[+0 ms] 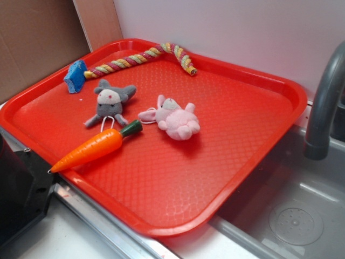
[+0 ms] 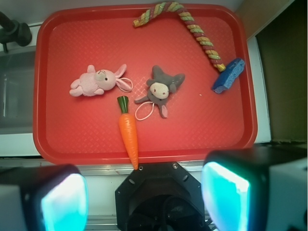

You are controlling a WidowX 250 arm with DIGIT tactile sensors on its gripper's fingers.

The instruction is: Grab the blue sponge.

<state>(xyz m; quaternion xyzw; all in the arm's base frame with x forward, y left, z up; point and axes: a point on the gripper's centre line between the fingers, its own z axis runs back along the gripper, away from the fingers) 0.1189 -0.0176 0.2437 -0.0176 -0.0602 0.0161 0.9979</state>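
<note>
No readable text or labels anywhere.

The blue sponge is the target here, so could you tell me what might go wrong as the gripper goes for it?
The blue sponge lies against the tray's raised rim, so one finger could catch the rim when closing. The rope toy's end touches the sponge and might be pinched or dragged along. The gripper, open, is above the tray's near edge, so its path crosses the carrot and grey plush mouse; a low approach could knock them.

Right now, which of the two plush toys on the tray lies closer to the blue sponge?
The grey plush mouse. It lies between the blue sponge and the pink plush bunny, which is farther away.
</note>
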